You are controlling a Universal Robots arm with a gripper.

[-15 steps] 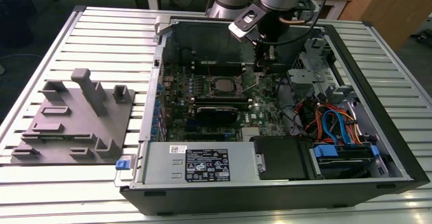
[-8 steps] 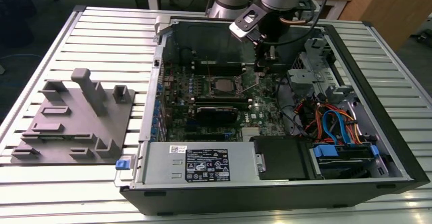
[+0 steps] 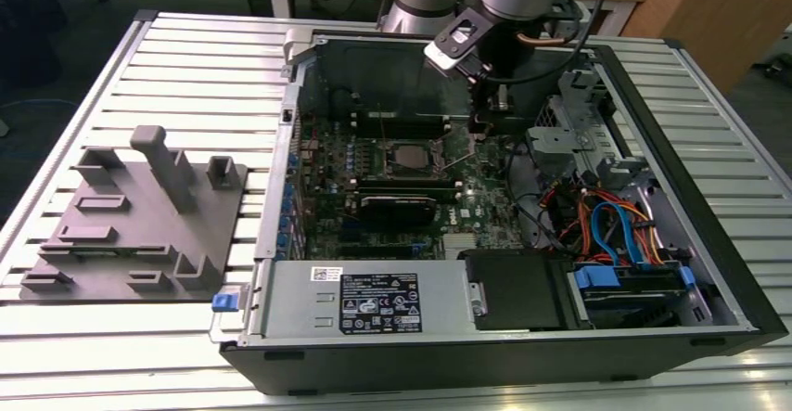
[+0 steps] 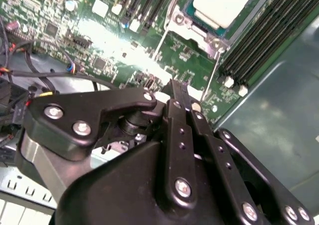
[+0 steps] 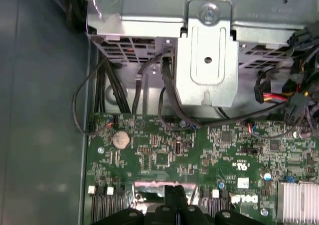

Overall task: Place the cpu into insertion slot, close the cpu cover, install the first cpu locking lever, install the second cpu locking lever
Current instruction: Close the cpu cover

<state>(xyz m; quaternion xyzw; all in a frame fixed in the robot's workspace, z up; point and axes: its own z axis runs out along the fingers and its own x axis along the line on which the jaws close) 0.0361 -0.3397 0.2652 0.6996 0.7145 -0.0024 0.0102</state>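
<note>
One claw, tips pressed together and pinching nothing we can see, hangs low over the green board, just to the exterior view's right of the insertion slot. We find the cpu seated there, with the cpu cover framing it. Shut tips, we judge, suit pushing the thin lever. Whether it is latched we cannot tell.

Slatted metal table: two items.
You have an open computer case toward the exterior view's right and a grey fixture block at its left, standing apart.
</note>
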